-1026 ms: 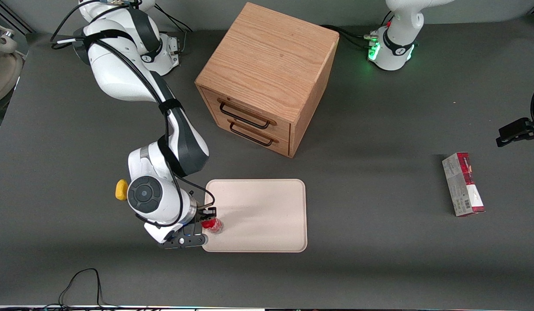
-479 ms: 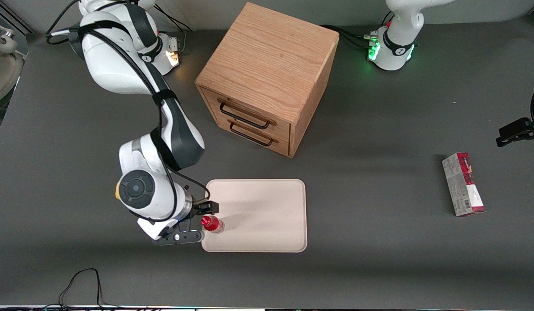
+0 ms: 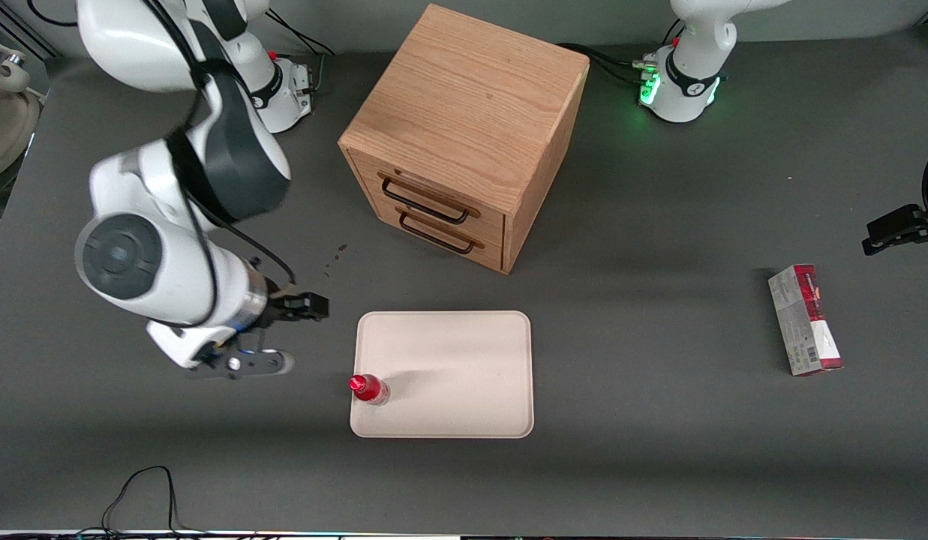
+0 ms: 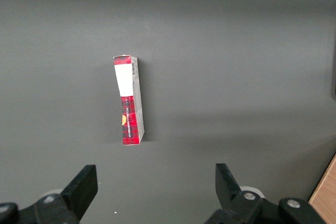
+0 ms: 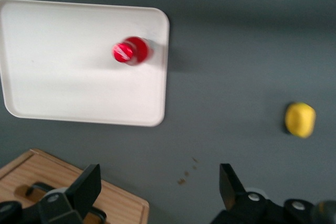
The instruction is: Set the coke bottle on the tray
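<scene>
On the dark grey table (image 3: 659,465) I read everything off the tray (image 3: 464,360); the wooden drawer cabinet (image 3: 464,135) sits farther from the front camera than the tray, its drawers facing it; my gripper (image 3: 280,334), which straddled the bottle a second ago, has lifted and pulled clear toward the working arm's end, fingers spread and empty; the red-and-grey carton (image 3: 805,320) lies well off toward the parked arm's end; the coke bottle (image 3: 369,389) stands upright inside the tray's near corner, untouched; a yellow lump (image 5: 300,119) rests on the mat near the tray; I judge the placement done.
</scene>
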You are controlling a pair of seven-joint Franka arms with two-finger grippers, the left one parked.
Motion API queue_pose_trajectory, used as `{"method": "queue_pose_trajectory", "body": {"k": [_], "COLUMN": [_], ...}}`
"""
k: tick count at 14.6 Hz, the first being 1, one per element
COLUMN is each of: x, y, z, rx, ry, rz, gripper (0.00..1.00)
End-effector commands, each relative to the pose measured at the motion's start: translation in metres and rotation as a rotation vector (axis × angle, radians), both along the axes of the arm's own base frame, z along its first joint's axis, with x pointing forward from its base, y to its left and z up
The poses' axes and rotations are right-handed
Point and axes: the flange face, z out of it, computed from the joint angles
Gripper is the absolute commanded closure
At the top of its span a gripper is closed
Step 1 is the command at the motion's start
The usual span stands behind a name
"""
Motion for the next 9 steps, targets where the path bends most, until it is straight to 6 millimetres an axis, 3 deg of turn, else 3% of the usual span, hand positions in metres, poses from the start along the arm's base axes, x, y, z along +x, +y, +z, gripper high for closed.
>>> {"method": "queue_pose_trajectory", "body": {"k": [1,5,7,9], "x": [-0.031,-0.044,-0.054,-0.061], "y": [-0.039,-0.083,-0.124,-0.152], "z": [0.020,0.030,0.028,0.027], "rx": [-0.004,-0.001,0.029,0.053], "ry": [0.041,0.038,0.011,-0.025], "rz": [-0.042,-0.059,-0.072,-0.061], "gripper": [0.00,0.00,0.00,0.00]}}
